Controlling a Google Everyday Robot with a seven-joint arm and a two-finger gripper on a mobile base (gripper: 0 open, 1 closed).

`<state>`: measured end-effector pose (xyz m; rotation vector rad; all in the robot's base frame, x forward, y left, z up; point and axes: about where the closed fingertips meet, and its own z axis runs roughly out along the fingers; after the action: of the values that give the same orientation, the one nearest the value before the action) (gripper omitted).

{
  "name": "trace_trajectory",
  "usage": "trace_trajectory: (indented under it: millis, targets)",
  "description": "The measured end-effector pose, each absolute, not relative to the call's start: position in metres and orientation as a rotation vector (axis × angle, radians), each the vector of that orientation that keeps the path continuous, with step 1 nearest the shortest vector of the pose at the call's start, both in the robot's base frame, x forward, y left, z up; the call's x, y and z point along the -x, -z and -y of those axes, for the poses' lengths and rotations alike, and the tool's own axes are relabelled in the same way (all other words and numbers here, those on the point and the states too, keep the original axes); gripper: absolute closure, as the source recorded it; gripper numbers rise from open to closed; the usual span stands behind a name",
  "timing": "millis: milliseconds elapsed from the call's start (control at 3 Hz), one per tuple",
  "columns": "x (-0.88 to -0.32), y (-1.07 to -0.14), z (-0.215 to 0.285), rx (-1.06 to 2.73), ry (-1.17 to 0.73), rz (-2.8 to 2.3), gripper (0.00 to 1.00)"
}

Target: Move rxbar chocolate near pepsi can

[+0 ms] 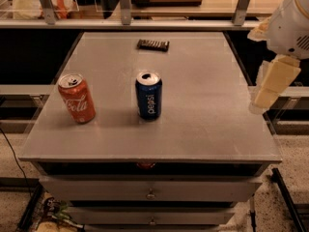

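**Figure. Tabletop layout with the bar not yet grasped.** The rxbar chocolate [153, 44] lay flat near the far edge of the grey table [212, 134], about mid-width, with its long side running left to right. The pepsi can [148, 95] stood upright nearer the front, almost directly in front of the bar and well apart from it. 1 orange-red Coca-Cola can [77, 98] stood to the left of the pepsi can. The gripper [261, 99] hung beyond the table's right edge, pointing down and well apart from all 3 objects. It was fully open, and nothing was seen in its hold.

Handling, as judged from this view: the bar appeared light, thin and only moderately stiff. Its dark wrapper was probably slick film that could slide under a loose pinch. It sat very low on the surface, so a grasp from above would have suited it, taken across the short width at mid-length and closing just above the tabletop. The bar seemed unlikely to break. The pepsi can looked easy to tip, so the clear surface just beside it was probably the safer place to set the bar down.
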<state>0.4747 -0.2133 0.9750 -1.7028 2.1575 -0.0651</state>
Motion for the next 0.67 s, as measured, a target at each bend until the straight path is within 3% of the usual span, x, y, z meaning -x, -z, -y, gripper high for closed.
trace_trajectory:
  millis: [667]
  targets:
    - [-0.592,-0.934,0.174,1.638,-0.027,-2.046,0.00]
